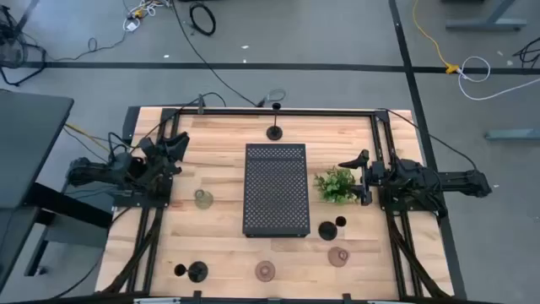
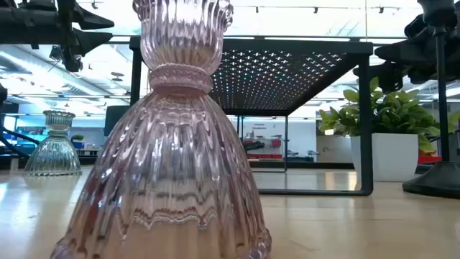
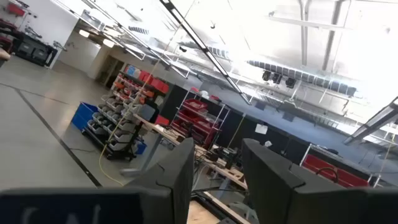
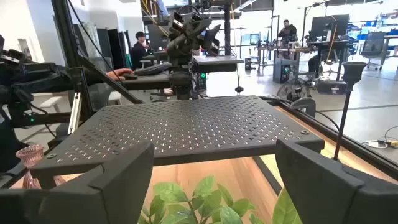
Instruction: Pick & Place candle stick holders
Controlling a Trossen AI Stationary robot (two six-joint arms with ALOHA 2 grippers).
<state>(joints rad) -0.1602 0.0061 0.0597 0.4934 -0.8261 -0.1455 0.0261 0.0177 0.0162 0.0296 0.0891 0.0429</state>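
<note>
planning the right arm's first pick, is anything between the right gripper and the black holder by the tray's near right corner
In the high view the right gripper points at the plant, which sits right in front of it. The black candle stick holder stands off to one side of the plant, beside the tray, with the plant between the gripper and it.

grey floor (image 1: 321, 34), loose cables (image 1: 202, 17); storage shelves (image 3: 124, 118)

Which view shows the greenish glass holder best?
The low view: the greenish glass holder stands whole and ribbed, unobstructed. The high view shows only a small top-down blob; neither wrist view shows it.
</note>
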